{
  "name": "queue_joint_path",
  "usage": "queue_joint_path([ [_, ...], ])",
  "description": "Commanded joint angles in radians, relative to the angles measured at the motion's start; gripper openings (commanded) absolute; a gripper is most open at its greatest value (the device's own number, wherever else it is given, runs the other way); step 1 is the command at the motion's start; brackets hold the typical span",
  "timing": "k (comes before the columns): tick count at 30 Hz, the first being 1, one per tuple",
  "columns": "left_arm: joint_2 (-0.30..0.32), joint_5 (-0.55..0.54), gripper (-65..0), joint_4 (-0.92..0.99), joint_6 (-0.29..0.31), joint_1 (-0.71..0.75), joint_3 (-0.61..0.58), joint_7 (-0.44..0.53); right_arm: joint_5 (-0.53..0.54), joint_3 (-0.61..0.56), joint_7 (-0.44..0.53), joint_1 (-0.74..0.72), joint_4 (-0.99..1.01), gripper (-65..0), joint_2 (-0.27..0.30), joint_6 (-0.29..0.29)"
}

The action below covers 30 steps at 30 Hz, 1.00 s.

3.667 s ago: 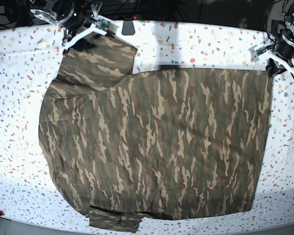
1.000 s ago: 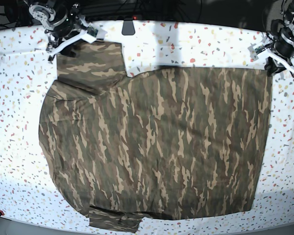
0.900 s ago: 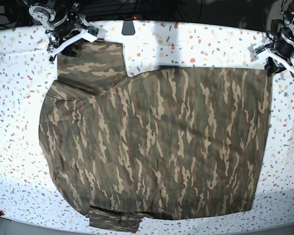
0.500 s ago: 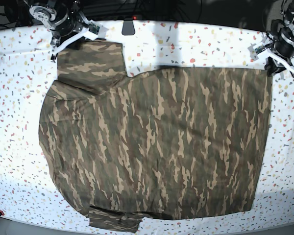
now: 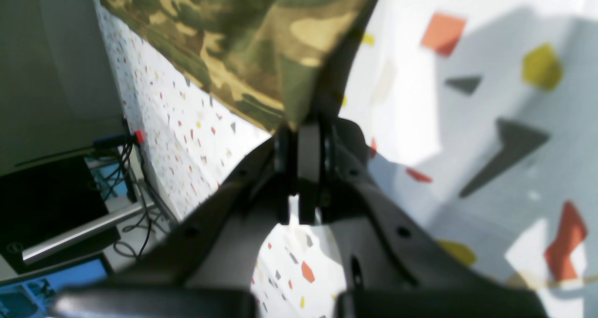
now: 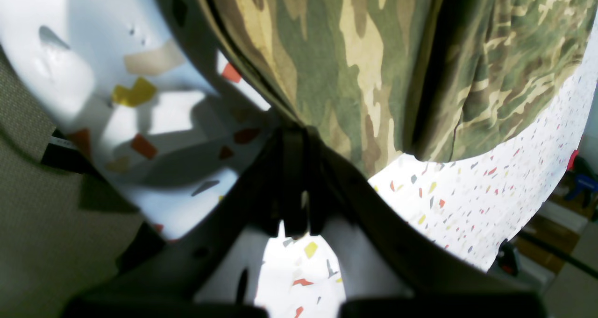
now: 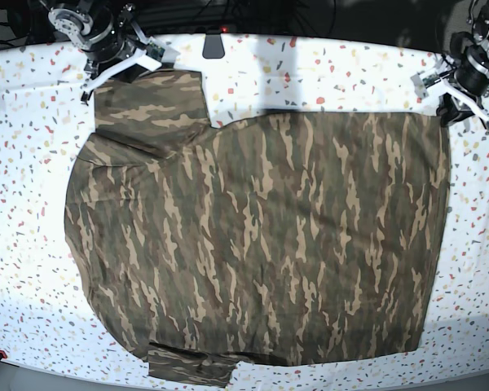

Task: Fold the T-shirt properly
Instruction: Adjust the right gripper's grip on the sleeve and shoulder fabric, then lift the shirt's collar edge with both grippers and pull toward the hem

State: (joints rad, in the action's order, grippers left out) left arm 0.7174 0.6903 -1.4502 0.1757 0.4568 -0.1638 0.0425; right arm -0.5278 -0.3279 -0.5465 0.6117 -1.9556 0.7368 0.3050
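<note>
Camouflage T-shirt, a large short-sleeved cloth one in brown, tan and olive green, lies spread flat over most of the white speckled terrazzo-pattern bench, one sleeve pointing to the far edge and the other just reaching the near edge. Both arms sit at that far edge, one at each end of the cloth, which reads as the set-up for a two-handed lengthwise fold.

The right gripper has its jaws pressed together on the hem of the far sleeve; in its wrist view the fabric runs straight into the dark jaws and gathers there. The left gripper has its jaws shut on the far corner of the shirt's bottom hem, the cloth tapering to a point between them (a small pinch, right at the edge).

Holding two points on the same long side makes sense: lifted together, they would carry that whole edge across toward the near side without the middle sagging much. The likely risk is the sleeve, whose loose cloth may bunch as it travels.
</note>
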Motion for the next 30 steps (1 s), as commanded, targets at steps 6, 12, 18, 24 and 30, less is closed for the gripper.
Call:
queue_joint_path([
  [6,0.01,-0.005,-65.0,-0.004,0.012,-0.046,-0.003,0.014,0.092,0.005,0.016,-0.068,-0.012,-65.0,0.008,-0.078],
  [12,0.01,-0.109,-65.0,-0.004,-0.001,-0.113,-0.003,0.01,0.157,0.005,0.016,-0.153,-0.012,-65.0,0.008,-0.08],
  [18,0.009,-0.127,-65.0,-0.004,-0.001,-0.183,-0.003,0.01,0.299,0.005,0.02,-0.251,-0.012,-65.0,-0.001,-0.077],
  [24,-0.009,-0.15,-65.0,-0.004,-0.029,-0.25,-0.003,-0.029,0.305,0.005,0.02,-0.337,-0.012,-65.0,-0.055,-0.077],
  [30,-0.089,-0.251,-65.0,-0.002,-0.1,-0.334,-0.003,-0.123,0.304,0.005,0.035,-0.42,0.045,-65.0,-0.142,-0.077],
])
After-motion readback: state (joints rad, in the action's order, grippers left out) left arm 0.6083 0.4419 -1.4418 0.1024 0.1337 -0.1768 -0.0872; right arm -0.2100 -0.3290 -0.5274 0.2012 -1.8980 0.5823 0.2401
